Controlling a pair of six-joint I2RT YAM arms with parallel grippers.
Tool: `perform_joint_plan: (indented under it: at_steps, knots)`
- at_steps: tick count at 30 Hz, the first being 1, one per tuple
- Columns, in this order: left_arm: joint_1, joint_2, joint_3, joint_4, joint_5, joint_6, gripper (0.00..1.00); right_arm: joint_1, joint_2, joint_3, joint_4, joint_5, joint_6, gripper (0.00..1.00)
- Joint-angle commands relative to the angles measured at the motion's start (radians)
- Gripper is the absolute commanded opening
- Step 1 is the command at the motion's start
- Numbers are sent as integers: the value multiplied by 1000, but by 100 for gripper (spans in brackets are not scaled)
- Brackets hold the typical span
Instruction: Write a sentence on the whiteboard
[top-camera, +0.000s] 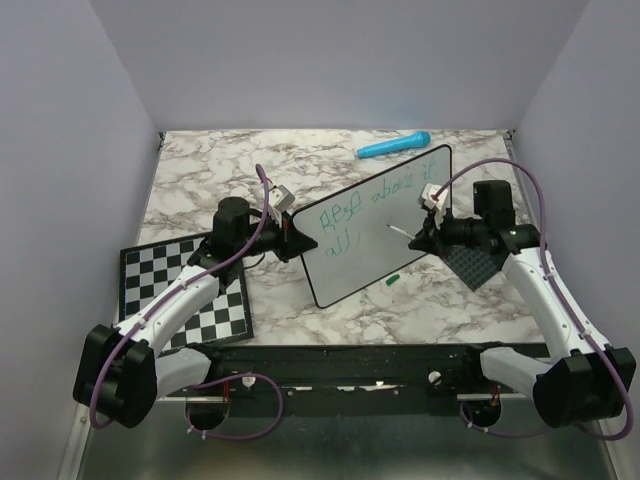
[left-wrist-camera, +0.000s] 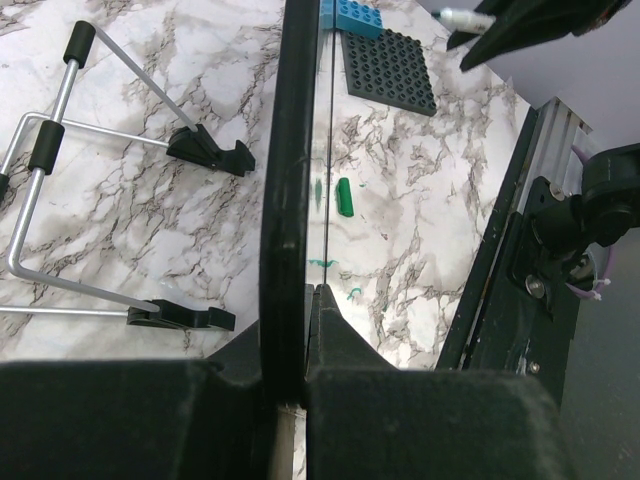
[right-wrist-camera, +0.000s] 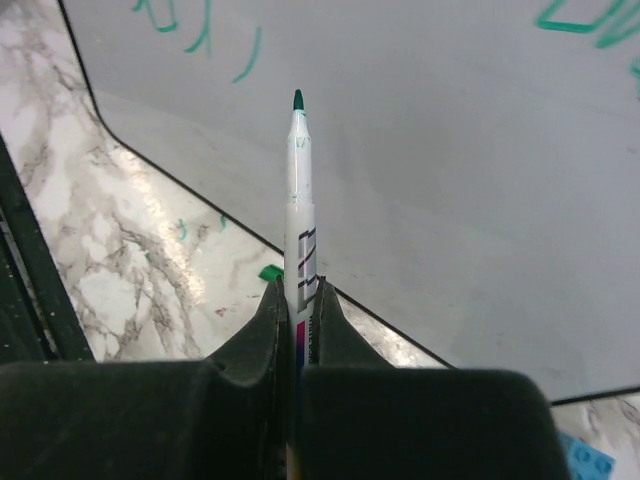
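The whiteboard (top-camera: 365, 255) stands tilted on the marble table, and my left gripper (top-camera: 296, 240) is shut on its left edge. In the left wrist view the black rim (left-wrist-camera: 290, 180) runs up from between the fingers of that gripper (left-wrist-camera: 308, 295). The sentence (top-camera: 375, 195) is green scribble in two lines across the upper board. My right gripper (top-camera: 420, 237) is shut on a white marker (right-wrist-camera: 298, 200) with a green tip, which points at the blank board (right-wrist-camera: 430, 150) below the writing (right-wrist-camera: 200, 35). I cannot tell whether the tip touches.
A green cap (top-camera: 392, 279) lies on the table below the board. A checkerboard (top-camera: 185, 290) sits under the left arm. A dark studded plate (top-camera: 475, 263) lies under the right wrist, and a blue marker-like object (top-camera: 394, 146) at the back. A wire stand (left-wrist-camera: 60, 200) rests behind the board.
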Motion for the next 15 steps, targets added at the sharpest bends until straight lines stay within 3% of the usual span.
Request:
perform_joint_plan:
  at_steps: [1, 7, 15]
  knots:
    - [-2, 7, -16, -133, -77, 93, 0, 83, 5, -37, 38, -18, 41, 1]
    - [-2, 2, -19, -133, -82, 93, 0, 153, 3, -63, 77, -13, 62, 0]
    - [-3, 1, -19, -133, -82, 96, 0, 160, -12, -91, 98, -24, 67, 0]
